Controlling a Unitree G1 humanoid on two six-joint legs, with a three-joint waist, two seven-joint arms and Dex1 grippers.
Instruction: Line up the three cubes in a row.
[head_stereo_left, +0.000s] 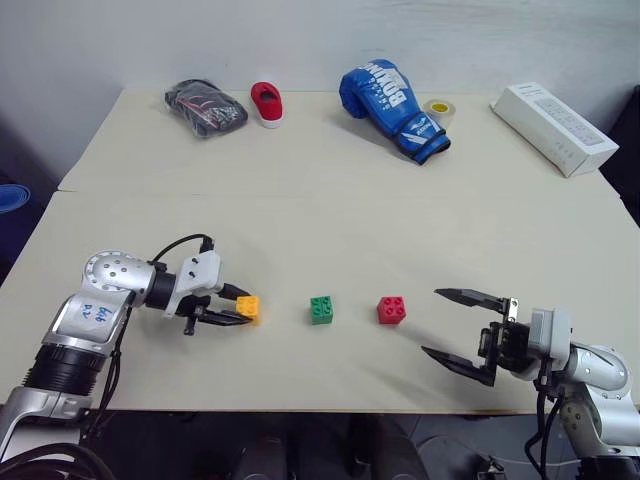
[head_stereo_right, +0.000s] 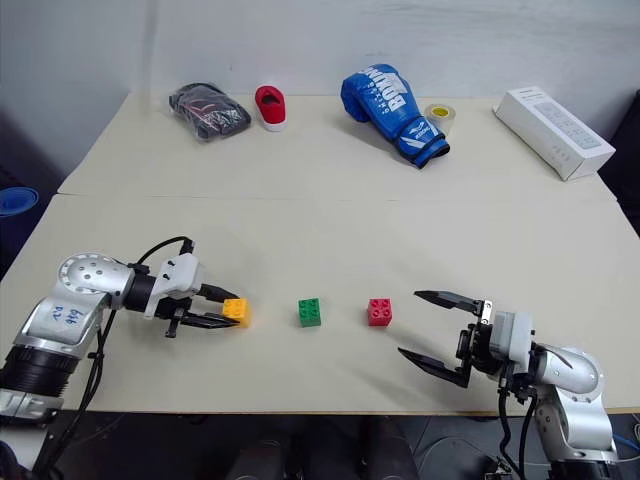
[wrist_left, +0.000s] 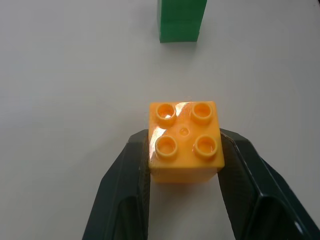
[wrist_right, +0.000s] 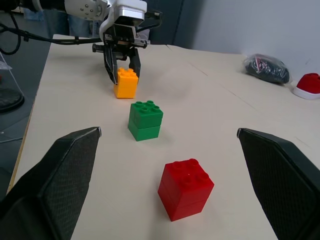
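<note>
The broad beige tabletop (head_stereo_left: 330, 200), with a seam across it, carries everything. Along its far edge, from about ten o'clock round to two o'clock of the table's middle, lie a crumpled black bag with red markings (head_stereo_left: 205, 108), a small red shoe with a white sole (head_stereo_left: 266, 103), a blue boxing glove with white lettering (head_stereo_left: 392, 104), a roll of pale tape (head_stereo_left: 437, 110) just beside the glove's cuff, and a long white cardboard box (head_stereo_left: 552, 127) set at an angle. At eight o'clock, near the front edge, the left gripper (head_stereo_left: 240, 306) reaches in from the side, its two black fingers (wrist_left: 127, 185) pressed against opposite sides of the small orange-yellow plastic studded cube (head_stereo_left: 248, 307), which sits upright with its four studs on top, resting on or just above the table; which, I cannot tell. At four o'clock the right gripper (head_stereo_left: 462, 327) points toward the cubes with its jaws spread wide and nothing between them, well apart from any block. Between the two grippers, around six o'clock, the small green studded plastic cube (head_stereo_left: 322, 309) stands upright on the table near the orange-yellow one, and the small red studded plastic cube (head_stereo_left: 391, 310) stands at the green one's three o'clock; the three lie roughly on one line across the table, none touching another.
</note>
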